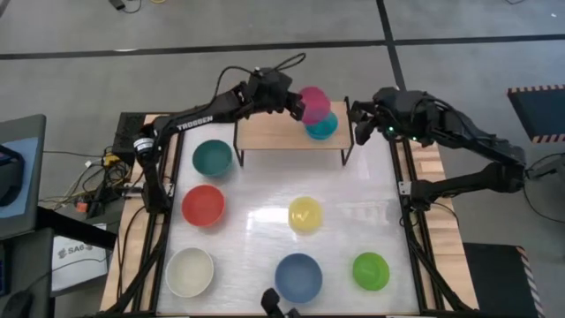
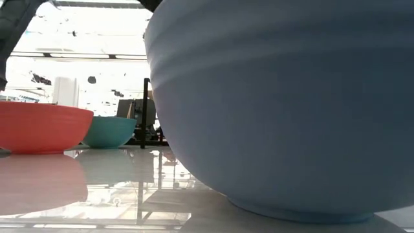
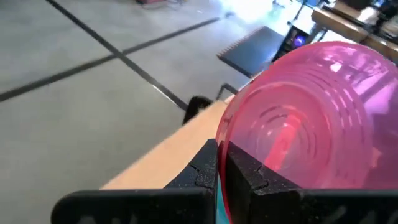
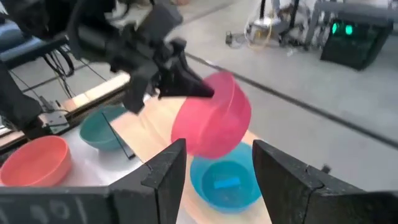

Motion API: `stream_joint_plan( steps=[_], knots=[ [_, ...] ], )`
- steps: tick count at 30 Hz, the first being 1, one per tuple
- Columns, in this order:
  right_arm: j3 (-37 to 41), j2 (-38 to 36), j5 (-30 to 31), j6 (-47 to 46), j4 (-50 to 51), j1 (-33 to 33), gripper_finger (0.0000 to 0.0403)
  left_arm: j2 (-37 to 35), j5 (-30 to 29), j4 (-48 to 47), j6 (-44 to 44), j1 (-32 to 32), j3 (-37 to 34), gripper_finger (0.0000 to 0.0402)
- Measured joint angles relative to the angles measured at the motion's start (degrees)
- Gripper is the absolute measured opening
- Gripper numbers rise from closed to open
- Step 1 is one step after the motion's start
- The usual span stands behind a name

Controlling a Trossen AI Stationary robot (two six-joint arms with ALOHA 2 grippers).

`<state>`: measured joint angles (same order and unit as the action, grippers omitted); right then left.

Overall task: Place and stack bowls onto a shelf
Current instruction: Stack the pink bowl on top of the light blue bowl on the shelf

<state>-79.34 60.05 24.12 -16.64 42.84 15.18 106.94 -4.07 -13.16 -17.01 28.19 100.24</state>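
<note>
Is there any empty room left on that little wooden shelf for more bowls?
Yes. The shelf is bare on its left half. Its right end is crowded: the cyan bowl sits there, and the left hand holds the magenta bowl above it.

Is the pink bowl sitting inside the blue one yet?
No, the left claw holds the magenta bowl tilted in the air above the cyan bowl.
</note>
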Motion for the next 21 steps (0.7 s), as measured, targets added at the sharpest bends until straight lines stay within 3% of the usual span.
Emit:
stream_joint_plan(
  steps=[3, 13, 21],
  knots=[
    [0.03, 0.28, 0.19, -2.00, 0.56, 0.21, 0.0208, 2.38, 3.42, -0.48, 0.74, 0.30, 4.68, 0.0000],
    [0.01, -0.01, 1.40, -8.23, 5.26, 0.35, 0.0208, 14.26, 6.83, -24.63, 9.04, 0.75, 26.78, 0.0000],
    [0.01, -0.15, 1.49, -13.92, 12.21, 0.35, 0.0207, 18.55, 9.49, -26.89, 11.00, 0.93, 30.58, 0.0001]
  ],
)
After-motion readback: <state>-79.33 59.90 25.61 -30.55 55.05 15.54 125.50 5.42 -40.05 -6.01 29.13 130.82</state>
